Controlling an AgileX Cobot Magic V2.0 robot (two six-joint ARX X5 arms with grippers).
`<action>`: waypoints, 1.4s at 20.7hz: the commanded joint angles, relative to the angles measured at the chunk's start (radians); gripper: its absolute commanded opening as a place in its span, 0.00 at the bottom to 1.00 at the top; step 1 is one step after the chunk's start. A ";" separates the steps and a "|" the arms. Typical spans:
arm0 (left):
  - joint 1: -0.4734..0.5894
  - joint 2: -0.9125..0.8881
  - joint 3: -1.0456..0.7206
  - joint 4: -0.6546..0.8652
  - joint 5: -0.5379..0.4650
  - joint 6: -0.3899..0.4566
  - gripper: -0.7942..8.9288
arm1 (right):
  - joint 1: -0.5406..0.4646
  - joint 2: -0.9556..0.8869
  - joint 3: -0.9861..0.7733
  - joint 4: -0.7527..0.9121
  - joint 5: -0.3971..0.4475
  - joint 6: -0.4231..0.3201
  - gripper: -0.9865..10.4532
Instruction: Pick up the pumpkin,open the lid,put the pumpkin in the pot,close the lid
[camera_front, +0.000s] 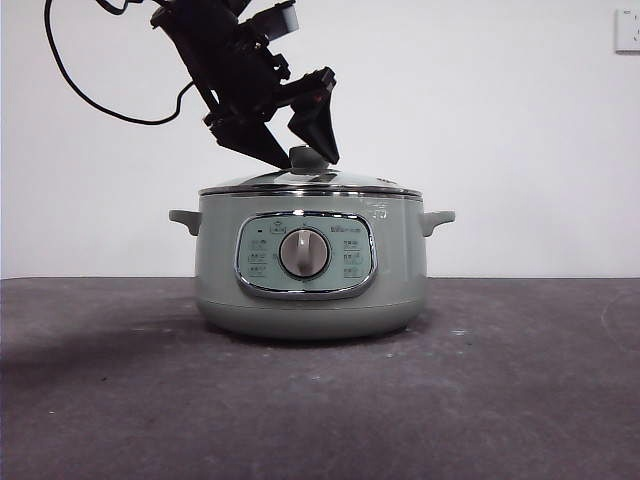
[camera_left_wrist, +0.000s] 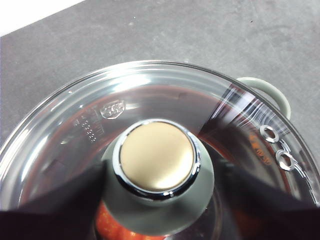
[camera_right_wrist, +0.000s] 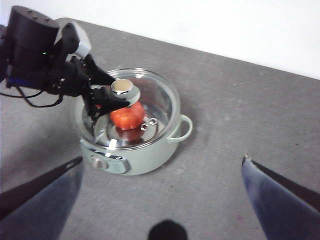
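The sage-green pot (camera_front: 310, 290) stands on the dark table with the glass lid (camera_front: 310, 183) seated on its rim. My left gripper (camera_front: 310, 162) comes down from the upper left, its jaws open on either side of the lid's knob (camera_front: 308, 157). In the left wrist view the knob (camera_left_wrist: 156, 156) sits between my two jaws and the lid (camera_left_wrist: 150, 95) fills the picture. The orange pumpkin (camera_right_wrist: 127, 116) lies inside the pot (camera_right_wrist: 145, 160) under the glass, and a bit of it shows in the left wrist view (camera_left_wrist: 107, 225). My right gripper (camera_right_wrist: 162, 158) is open and empty, high above the table.
The pot's side handle (camera_right_wrist: 184, 127) sticks out toward bare grey table (camera_right_wrist: 240, 115). A black cable (camera_front: 90, 95) hangs from the left arm. A white wall stands behind the table.
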 joint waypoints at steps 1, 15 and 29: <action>0.001 -0.025 0.002 -0.002 0.000 0.003 0.54 | 0.002 -0.001 0.000 0.003 -0.011 0.010 0.63; -0.001 -0.358 0.002 -0.339 0.019 -0.009 0.54 | 0.002 0.034 0.000 -0.063 -0.198 0.010 0.63; -0.001 -0.682 0.002 -0.852 0.264 -0.006 0.07 | 0.024 0.117 0.000 -0.200 -0.406 -0.053 0.07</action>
